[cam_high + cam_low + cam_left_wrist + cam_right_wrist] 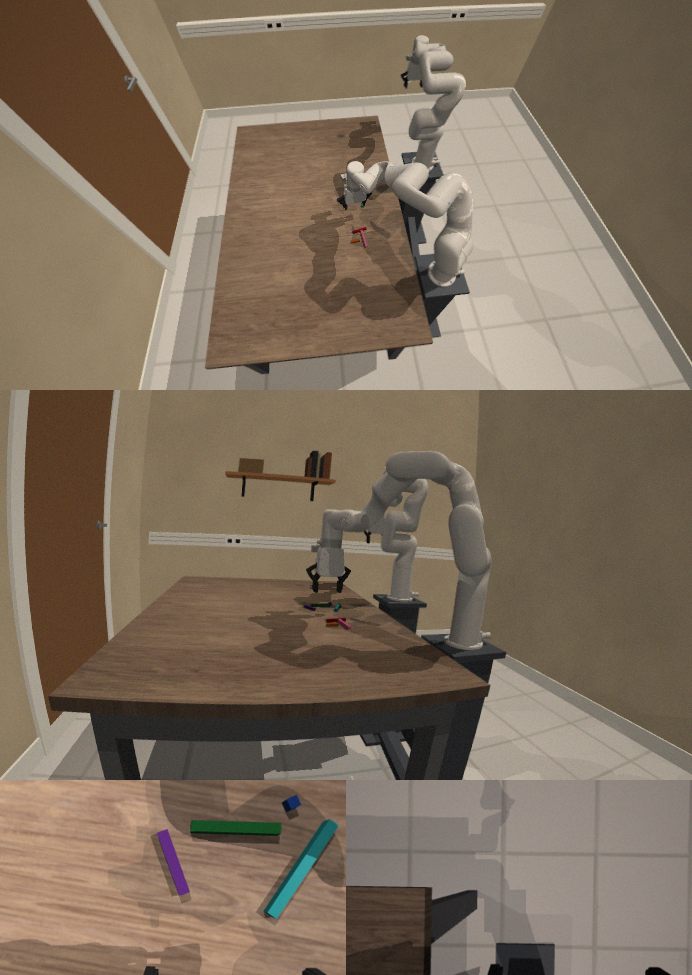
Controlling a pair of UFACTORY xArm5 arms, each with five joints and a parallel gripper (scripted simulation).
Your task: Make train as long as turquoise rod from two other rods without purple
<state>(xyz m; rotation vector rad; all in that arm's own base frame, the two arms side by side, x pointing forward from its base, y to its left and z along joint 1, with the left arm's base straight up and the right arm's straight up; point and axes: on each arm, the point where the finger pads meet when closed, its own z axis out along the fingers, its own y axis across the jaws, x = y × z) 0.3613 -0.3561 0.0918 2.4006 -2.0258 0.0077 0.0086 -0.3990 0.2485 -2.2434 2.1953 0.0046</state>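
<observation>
One small blue rod (291, 803) is lying loose, likely light, stiff and needing a centred pinch. The left gripper (354, 204) (328, 587) (230, 972) is hovering with fingers spread, holding nothing.
</observation>
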